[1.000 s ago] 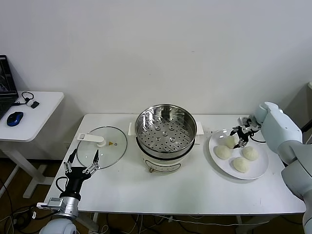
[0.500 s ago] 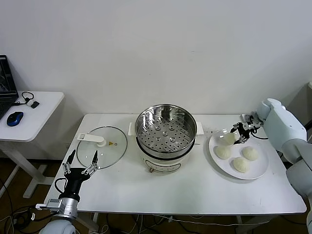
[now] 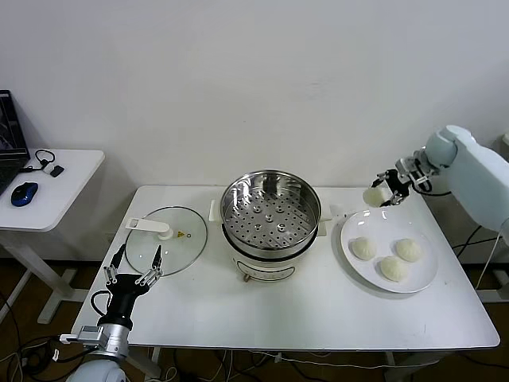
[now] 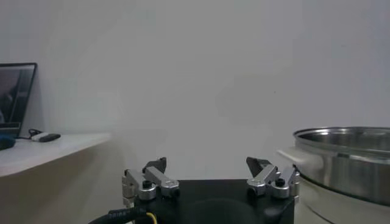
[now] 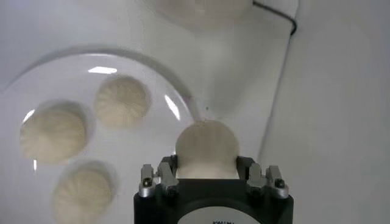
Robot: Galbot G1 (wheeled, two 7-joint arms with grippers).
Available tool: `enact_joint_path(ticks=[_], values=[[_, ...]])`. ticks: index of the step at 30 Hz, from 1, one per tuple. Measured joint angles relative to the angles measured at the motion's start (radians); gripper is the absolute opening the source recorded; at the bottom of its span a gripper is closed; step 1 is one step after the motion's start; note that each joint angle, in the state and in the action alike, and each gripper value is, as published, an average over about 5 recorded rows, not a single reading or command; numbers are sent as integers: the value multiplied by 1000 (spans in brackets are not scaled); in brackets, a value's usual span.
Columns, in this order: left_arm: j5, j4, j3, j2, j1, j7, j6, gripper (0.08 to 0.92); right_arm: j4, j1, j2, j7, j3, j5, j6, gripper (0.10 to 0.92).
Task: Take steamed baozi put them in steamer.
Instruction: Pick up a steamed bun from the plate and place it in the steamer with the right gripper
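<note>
My right gripper [image 3: 384, 190] is shut on one steamed baozi [image 3: 374, 196], held in the air above the far left rim of the white plate [image 3: 422, 276]. In the right wrist view that bun [image 5: 206, 149] sits squeezed between the fingers. Three more cream-white baozi [image 3: 363, 248] [image 3: 408, 250] [image 3: 393, 268] lie on the plate. The steamer [image 3: 270, 220], a shiny steel pot with a perforated tray, stands mid-table, left of the lifted bun, with nothing in it. My left gripper [image 3: 133, 268] is parked open at the table's front left corner.
A flat glass lid [image 3: 166, 239] with a white handle lies left of the steamer. A side table [image 3: 48, 187] with a blue mouse and a laptop edge stands at far left. A black cable [image 5: 281, 17] is on my right gripper.
My right gripper closed on a baozi on the plate and lifted it up and slightly back. Three buns stay on the plate. The left arm has not moved.
</note>
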Motion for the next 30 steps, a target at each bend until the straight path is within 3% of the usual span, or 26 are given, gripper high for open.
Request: enact_joint_path(ticks=[7,14,22,30], values=[[5,-13,4,1,9,-1,0,823,205,185,-24,-1,-193,137,-13,644],[6,-26,15,9,16,-3,-2,823,310,356,33,-1,-365,234,-6,645],[5,-37,10,6,20,-8,-5,823,339,425,161,2,-463,254,29,645],[-5,-57,7,6,31,-10,-1,823,270,391,319,10,-480,175,103,648]])
